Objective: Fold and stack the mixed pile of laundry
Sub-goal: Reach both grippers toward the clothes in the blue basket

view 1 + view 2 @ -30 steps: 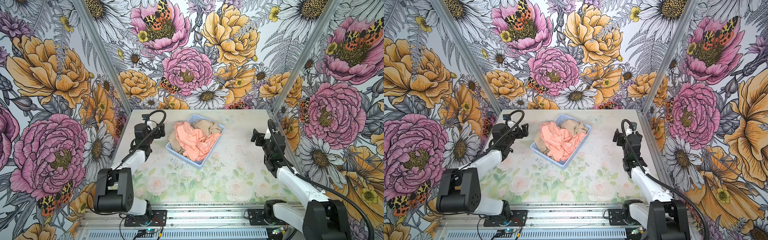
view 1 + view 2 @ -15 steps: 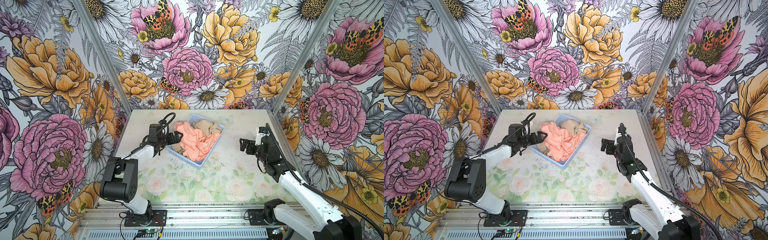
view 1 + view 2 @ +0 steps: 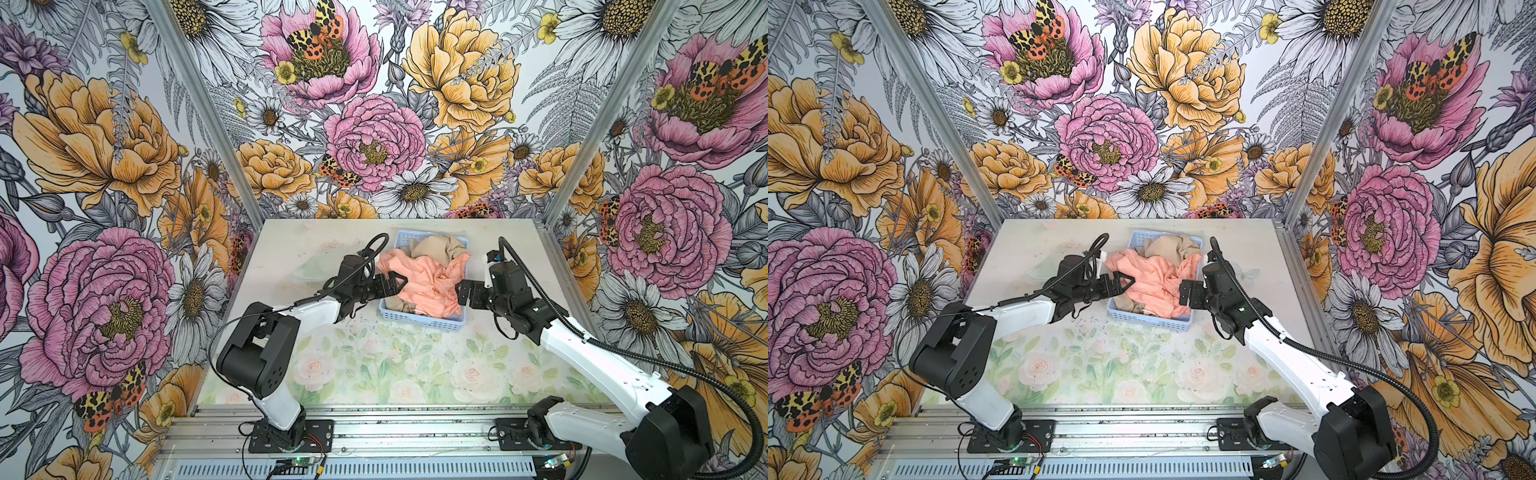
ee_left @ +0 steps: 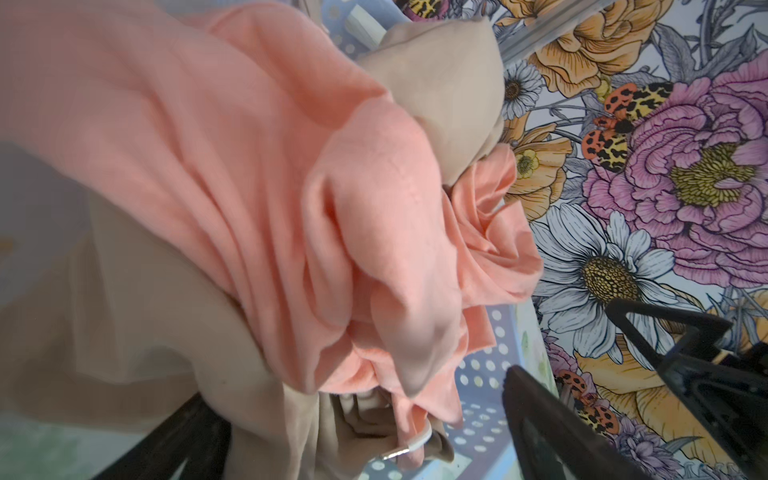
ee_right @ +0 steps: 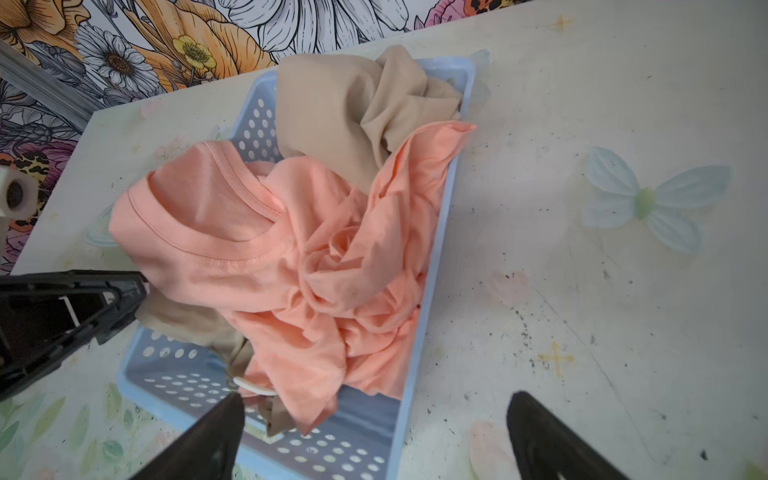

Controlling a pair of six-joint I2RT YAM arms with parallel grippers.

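Crumpled together in the basket [image 3: 419, 323], toward 12 o'clock on the table [image 3: 374, 374]: pink T-shirt [image 3: 424, 282] over beige shorts [image 3: 436, 247]. At the basket's 9 o'clock, left gripper [image 3: 395, 284], jaws spread at the shirt's edge, gripping nothing. At 3 o'clock, right gripper [image 3: 462, 294], likewise spread and empty.

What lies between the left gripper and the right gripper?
The blue basket, with the peach T-shirt and the beige shorts heaped in it. Both top views show this.
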